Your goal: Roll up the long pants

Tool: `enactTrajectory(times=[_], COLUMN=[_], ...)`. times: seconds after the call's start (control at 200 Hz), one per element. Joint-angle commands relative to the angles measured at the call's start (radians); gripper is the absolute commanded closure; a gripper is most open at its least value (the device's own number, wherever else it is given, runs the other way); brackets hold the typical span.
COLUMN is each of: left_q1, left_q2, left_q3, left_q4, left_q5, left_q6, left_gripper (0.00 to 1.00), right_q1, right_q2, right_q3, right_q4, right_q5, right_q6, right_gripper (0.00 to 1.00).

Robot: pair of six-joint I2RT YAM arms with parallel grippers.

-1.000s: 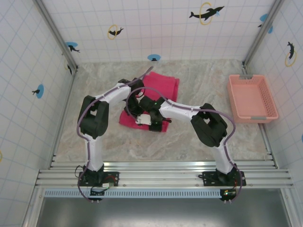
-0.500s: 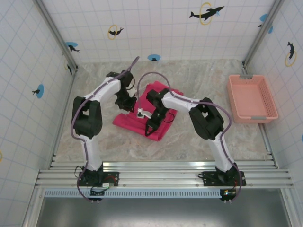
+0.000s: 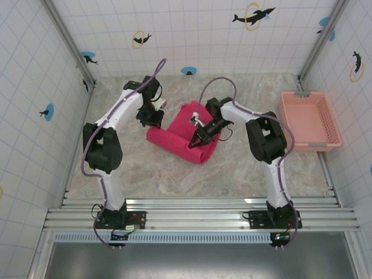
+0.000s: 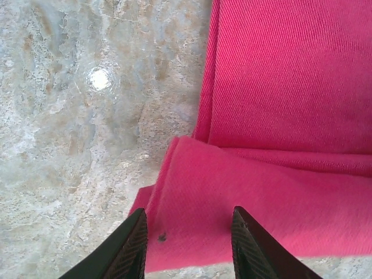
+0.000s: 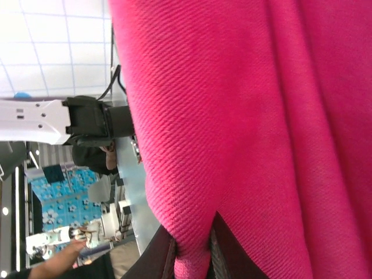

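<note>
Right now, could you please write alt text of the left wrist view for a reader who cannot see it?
The long pants, magenta cloth partly rolled, lie on the marbled table, the roll's end nearest the camera and a flat layer beyond it. The left gripper hangs open over that end, its two dark fingertips apart.

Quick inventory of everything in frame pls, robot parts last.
long pants: 1, magenta, mid-table, near end rolled
basket: 1, pale pink, table's right edge
table: 1, beige marble pattern, under everything
dolphin stickers: several, dark on blue or yellow, on white tiled walls
left end effector: 1, black, open, over the roll's left end
right end effector: 1, black, shut on the pants' cloth, right part of the roll
</note>
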Motion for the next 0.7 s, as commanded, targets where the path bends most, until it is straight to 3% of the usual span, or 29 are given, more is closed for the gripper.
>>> enactTrajectory(times=[0.0, 0.21, 0.45, 0.696], left_q1=[-0.009, -0.109, -0.156, -0.165], left_q2=[-0.017, 0.037, 0.067, 0.221], left_q3=[-0.001, 0.114, 0.133, 0.182], left_q4=[-0.041, -0.149, -0.103, -0.055], left_q5=[-0.002, -0.156, -0.051, 0.022], left_q6=[-0.009, 0.036, -0.018, -0.057], left_gripper=[0.59, 0.6, 0.6, 0.61], right_q1=[-0.025, -0.09, -0.134, -0.135], right_q2=[0.039, 0.063, 0.154, 0.203], right_q3=[-0.046, -0.087, -0.021, 0.029], right_q4=[0.04, 0.163, 0.133, 0.096], right_q5=[0.065, 0.088, 0.09, 0.075], right_q6=[0.059, 0.185, 0.179, 0.159], right_gripper=[1.0, 1.0, 1.0, 1.0])
